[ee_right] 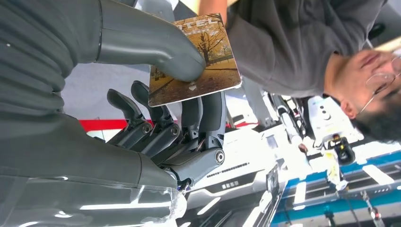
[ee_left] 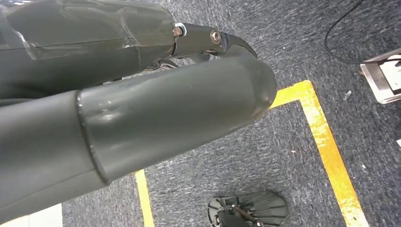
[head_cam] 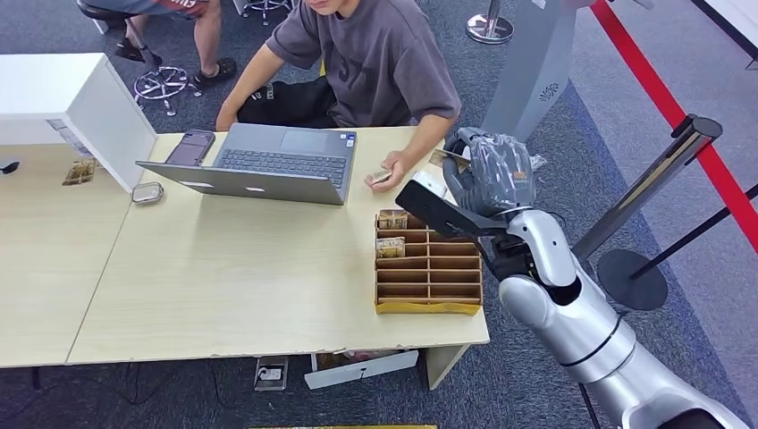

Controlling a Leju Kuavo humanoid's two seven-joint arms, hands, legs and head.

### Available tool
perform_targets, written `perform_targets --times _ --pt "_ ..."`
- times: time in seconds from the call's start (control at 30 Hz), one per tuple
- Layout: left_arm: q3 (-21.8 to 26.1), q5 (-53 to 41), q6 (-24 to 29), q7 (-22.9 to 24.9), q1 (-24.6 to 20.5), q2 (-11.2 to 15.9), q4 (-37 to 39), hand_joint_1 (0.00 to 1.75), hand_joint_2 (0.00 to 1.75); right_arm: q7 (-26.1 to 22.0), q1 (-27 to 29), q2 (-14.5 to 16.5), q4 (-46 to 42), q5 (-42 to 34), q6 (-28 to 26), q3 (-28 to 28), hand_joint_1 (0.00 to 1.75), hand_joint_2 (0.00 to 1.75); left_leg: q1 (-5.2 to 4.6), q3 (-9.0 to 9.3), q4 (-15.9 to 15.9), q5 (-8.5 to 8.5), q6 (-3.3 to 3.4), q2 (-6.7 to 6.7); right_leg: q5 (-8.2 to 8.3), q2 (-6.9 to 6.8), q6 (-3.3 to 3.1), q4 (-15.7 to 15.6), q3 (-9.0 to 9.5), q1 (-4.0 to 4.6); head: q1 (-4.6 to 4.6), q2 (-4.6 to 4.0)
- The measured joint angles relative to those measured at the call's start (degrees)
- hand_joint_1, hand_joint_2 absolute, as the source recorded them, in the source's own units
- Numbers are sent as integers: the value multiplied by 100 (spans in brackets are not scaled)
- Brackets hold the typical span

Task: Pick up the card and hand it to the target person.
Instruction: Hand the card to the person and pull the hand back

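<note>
My right hand [head_cam: 490,170] is raised over the table's far right corner, close to the seated person [head_cam: 375,63]. It pinches a card [ee_right: 198,61] printed with an autumn tree scene between thumb and fingers; in the head view only an edge of the card [head_cam: 450,155] peeks past the hand. The person's hand [head_cam: 386,172] rests on the table just left of mine and holds a small card of its own. My left hand [ee_left: 142,109] hangs over the dark carpet with nothing in it; its fingers are mostly hidden behind the thumb.
A wooden card rack [head_cam: 427,266] with a few cards in its back slots stands on the table [head_cam: 223,286] below my right hand. An open laptop [head_cam: 268,165], a phone [head_cam: 189,147] and a white box [head_cam: 71,98] lie further left. A stanchion post [head_cam: 644,188] stands right.
</note>
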Motion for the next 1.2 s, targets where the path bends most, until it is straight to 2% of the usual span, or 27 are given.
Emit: perform_targets --times 0.3,0.6,0.87,0.93,0.97,1.07,1.1,1.2 --pt "11 -122 3 91 -37 1 -9 0 0 -264 -220 364 1507 -60 -496 98 161 175 0 6 -10 4 -1 5 5 4 -3 -8 4 1 0 0" --pt "69 -133 -14 90 -26 21 -12 0 0 -271 -121 551 1592 -82 -584 199 158 175 0 -2 -1 -5 1 -10 -8 -15 -1 1 3 0 0 0" --pt "103 -137 3 81 -10 4 -8 0 0 -304 -80 558 1539 -110 -621 213 153 175 1 -7 2 -5 1 -14 -10 -18 -1 3 -1 1 0 0" --pt "89 -156 -4 89 10 3 -3 0 0 -315 -39 551 1490 -120 -629 218 140 175 2 -8 1 -4 1 -12 -8 -17 0 2 -2 1 0 0" --pt "79 -168 -8 91 22 3 -1 0 0 -321 -16 550 1465 -118 -614 233 116 175 2 -8 4 -6 2 -15 -11 -18 1 4 -1 1 0 0" --pt "80 -190 -3 98 42 7 1 0 0 -287 40 516 1341 -83 -323 355 14 175 1 -6 1 -6 2 -14 -11 -17 0 2 0 1 0 0" --pt "91 -190 -1 93 43 9 1 0 0 -256 56 507 1299 -69 -220 394 0 175 1 -6 0 -5 2 -13 -10 -17 0 1 0 1 0 0" --pt "134 -168 19 60 43 6 -5 0 0 -178 132 522 1203 -66 -161 421 0 175 2 -6 1 -7 1 -14 -12 -17 -1 1 0 1 0 0"
